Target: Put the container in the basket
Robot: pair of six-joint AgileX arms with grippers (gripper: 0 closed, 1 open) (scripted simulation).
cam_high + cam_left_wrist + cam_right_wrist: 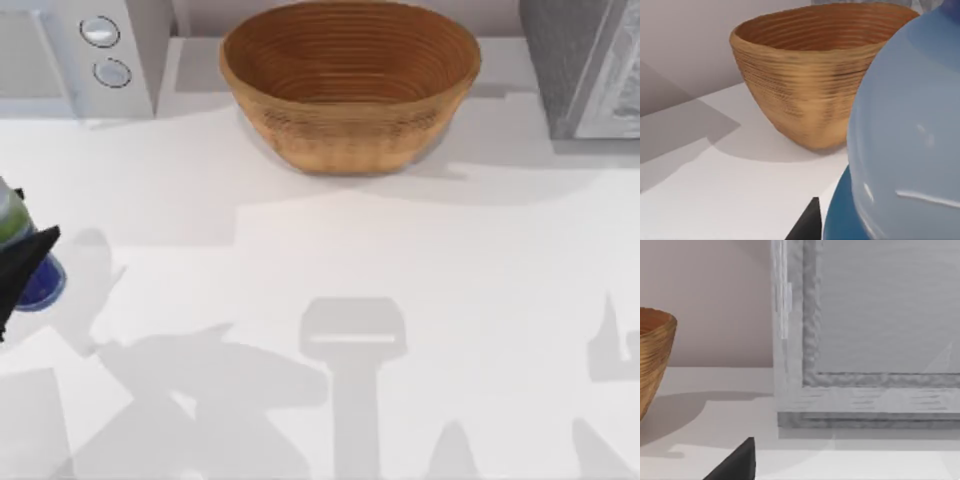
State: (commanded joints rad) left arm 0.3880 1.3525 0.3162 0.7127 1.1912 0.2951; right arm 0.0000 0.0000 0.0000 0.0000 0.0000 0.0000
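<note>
The basket (350, 85) is a large tan wicker bowl standing at the back middle of the table, and it appears again as the basket (810, 80) in the left wrist view. The container (25, 255), a small clear bottle with a green label and blue lower part, is at the table's far left edge. My left gripper (20, 270) is shut on it, a dark finger lying across its side. In the left wrist view the container (905, 140) looms very close, with one fingertip (807, 225) beside it. My right gripper (735, 465) is parked low near the grey box.
A white appliance with round knobs (90, 50) stands at the back left. A grey box (590, 65) stands at the back right, and it is the grey box (865, 330) close ahead in the right wrist view. White tabletop (350, 260) lies between the container and the basket.
</note>
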